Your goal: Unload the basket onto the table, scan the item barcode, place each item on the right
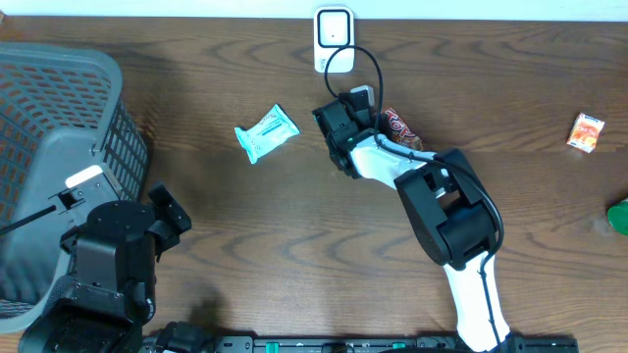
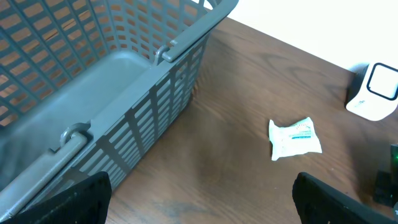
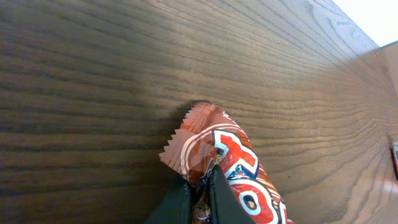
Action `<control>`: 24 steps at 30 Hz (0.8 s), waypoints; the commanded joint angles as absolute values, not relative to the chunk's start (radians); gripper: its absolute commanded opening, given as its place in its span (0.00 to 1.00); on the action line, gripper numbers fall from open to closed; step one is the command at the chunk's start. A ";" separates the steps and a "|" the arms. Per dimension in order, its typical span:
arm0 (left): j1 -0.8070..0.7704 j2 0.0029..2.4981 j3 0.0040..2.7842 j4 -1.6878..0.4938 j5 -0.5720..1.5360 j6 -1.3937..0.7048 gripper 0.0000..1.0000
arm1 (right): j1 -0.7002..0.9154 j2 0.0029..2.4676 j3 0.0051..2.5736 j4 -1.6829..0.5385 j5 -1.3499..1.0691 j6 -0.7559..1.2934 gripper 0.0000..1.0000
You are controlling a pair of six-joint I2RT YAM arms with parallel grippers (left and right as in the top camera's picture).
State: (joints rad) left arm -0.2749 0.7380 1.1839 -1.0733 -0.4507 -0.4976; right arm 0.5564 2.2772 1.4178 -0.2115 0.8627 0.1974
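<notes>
1. Right tool (image 3: 200,186) is pinching together on the red snack packet (image 3: 231,155), which is lying on the bench (image 3: 124,74).
2. Left tool (image 2: 200,186) is hanging with jaws wide apart beside the basket (image 2: 124,74).
3. Overhead, the packet is sitting near the white scanner (image 1: 334,37).

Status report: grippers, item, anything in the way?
Left gripper open beside basket. Right gripper shut on red snack packet, short of scanner. No obstruction seen.

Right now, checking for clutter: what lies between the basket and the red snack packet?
A white-and-teal packet, lying loose; the overhead view shows it.
</notes>
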 commanded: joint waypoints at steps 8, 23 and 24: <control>-0.270 0.737 1.182 -1.073 -0.463 -0.499 0.93 | 0.539 2.144 1.464 -0.393 0.410 0.221 0.01; -0.270 0.737 1.182 -1.073 -0.463 -0.499 0.93 | 0.450 1.924 1.452 -0.516 -0.799 0.411 0.01; -0.270 0.737 1.182 -1.073 -0.463 -0.499 0.93 | 0.447 1.930 1.449 -0.516 -0.835 0.411 0.01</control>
State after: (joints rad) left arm -0.2749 0.7380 1.1839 -1.0733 -0.4507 -0.4976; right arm 0.4572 1.9102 1.4609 -0.5129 -0.5686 0.3801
